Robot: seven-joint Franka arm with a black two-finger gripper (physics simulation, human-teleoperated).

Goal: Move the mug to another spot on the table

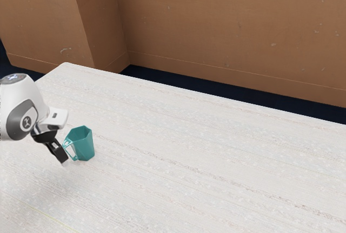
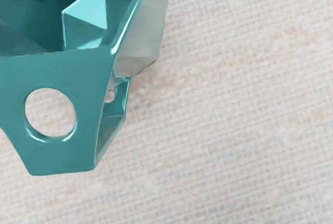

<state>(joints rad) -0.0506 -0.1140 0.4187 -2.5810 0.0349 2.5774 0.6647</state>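
At exterior view's left, on table (image 1: 205, 152): mug (image 1: 81, 142) upright, handle facing gripper (image 1: 60, 154). Gripper right at handle; clamped or apart, cannot tell. Wrist view: handle (image 2: 57, 154) close under hand. Risk, judged: hold on handle alone could let mug swing or slip when lifted; dragging could tip it.

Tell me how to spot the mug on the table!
Look at the wide pale table, at the exterior view's left where the white robot arm comes in. Right beside it stands a teal faceted mug. Its angular sides and flat handle with a round hole set it apart.
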